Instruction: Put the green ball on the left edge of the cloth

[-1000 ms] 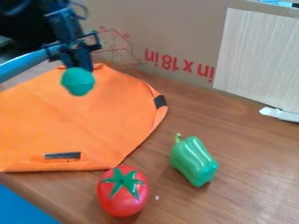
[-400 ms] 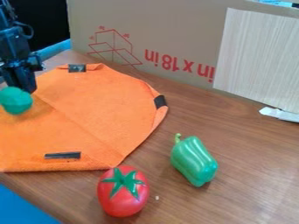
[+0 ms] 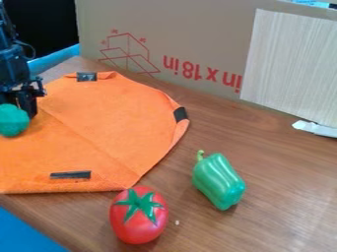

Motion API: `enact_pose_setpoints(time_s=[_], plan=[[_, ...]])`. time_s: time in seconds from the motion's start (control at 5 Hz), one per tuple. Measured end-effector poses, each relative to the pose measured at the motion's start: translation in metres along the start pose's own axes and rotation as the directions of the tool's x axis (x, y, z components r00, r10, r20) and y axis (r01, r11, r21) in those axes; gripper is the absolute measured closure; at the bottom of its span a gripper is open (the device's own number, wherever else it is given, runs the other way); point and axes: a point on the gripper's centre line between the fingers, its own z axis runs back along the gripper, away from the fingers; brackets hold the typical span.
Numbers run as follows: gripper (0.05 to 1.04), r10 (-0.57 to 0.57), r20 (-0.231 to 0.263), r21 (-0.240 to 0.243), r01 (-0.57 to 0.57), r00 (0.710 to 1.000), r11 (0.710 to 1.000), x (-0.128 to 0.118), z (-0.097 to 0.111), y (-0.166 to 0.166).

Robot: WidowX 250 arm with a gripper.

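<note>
Leftward and slightly down in our view since the earlier frame, the tool (image 3: 21, 106) has carried the green ball (image 3: 12, 121) over the left part of the orange cloth (image 3: 112, 123); we cannot tell if they touch. We judge the ball light and apt to roll, so we would pinch opposite sides at its widest.

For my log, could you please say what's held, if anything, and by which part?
I can't tell: the pincer is at the upper right of the green ball.
</note>
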Motion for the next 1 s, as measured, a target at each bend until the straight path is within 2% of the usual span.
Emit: enact_pose_setpoints(time_s=[0.2,0.4,0.6,0.8,1.0], plan=[[0.212,-0.001,0.023,-0.018,0.002,1.000,1.000,0.002,0.004,-0.004],[0.074,-0.019,0.066,-0.023,0.020,0.998,1.000,0.003,0.024,-0.009],[0.077,-0.028,0.101,-0.038,0.032,0.995,0.999,0.009,0.039,-0.013],[0.083,-0.058,0.169,-0.027,0.063,0.984,0.998,0.009,0.070,-0.018],[0.083,-0.080,0.188,-0.035,0.088,0.979,0.996,0.007,0.099,-0.023]])
